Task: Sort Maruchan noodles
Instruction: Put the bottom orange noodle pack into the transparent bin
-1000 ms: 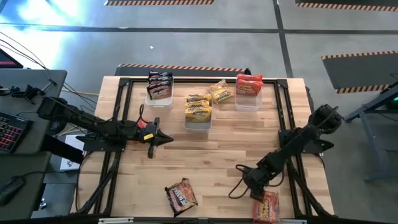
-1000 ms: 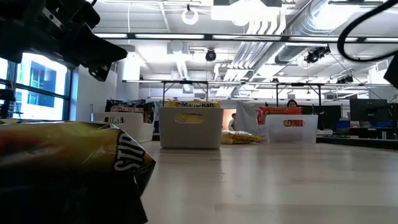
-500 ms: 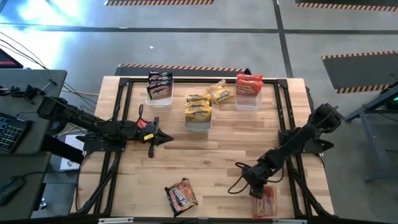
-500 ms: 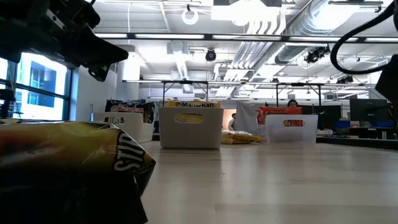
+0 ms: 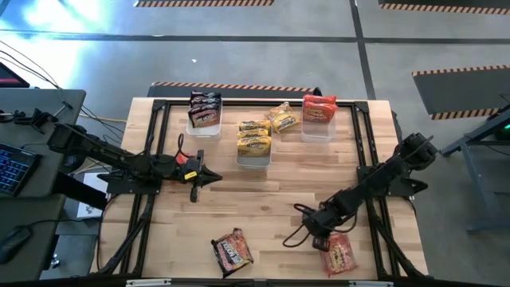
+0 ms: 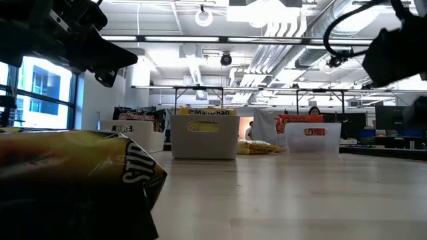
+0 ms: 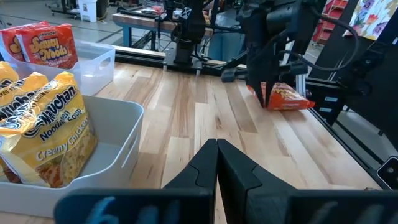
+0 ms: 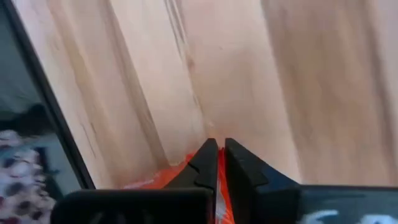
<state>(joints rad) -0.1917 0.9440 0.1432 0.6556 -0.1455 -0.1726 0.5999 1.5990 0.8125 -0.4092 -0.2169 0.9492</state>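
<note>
**Right gripper pinched on a red-orange packet at the near edge**

From above, I see a grey concrete floor around my pale wooden table [image 5: 263, 191]. Three clear bins line the far side, one flavour each, so the sort is well along by my reading: dark packets in the left bin [image 5: 204, 119], yellow packets in the middle bin [image 5: 253, 151], red ones in the right bin [image 5: 318, 121]. One yellow packet [image 5: 283, 117] lies loose between the middle and right bins. A dark packet [image 5: 232, 250] waits near the front edge. My right gripper [image 5: 323, 236] reaches low from the right rail, its tip touching the red-orange packet [image 5: 340, 253] at the front right. The left gripper [image 5: 209, 178] hangs idle left of centre, fingers together and empty.

At table height, an open workshop stretches behind the bins; a dark packet [image 6: 73, 183] fills the near left corner.

Through the left wrist, the right gripper [image 7: 263, 99] stands nearly upright over the red-orange packet [image 7: 287, 98], nipping its edge.

Through the right wrist, the narrow fingers [image 8: 202, 163] clamp a sliver of orange wrapper [image 8: 220, 180] above the boards.
</note>
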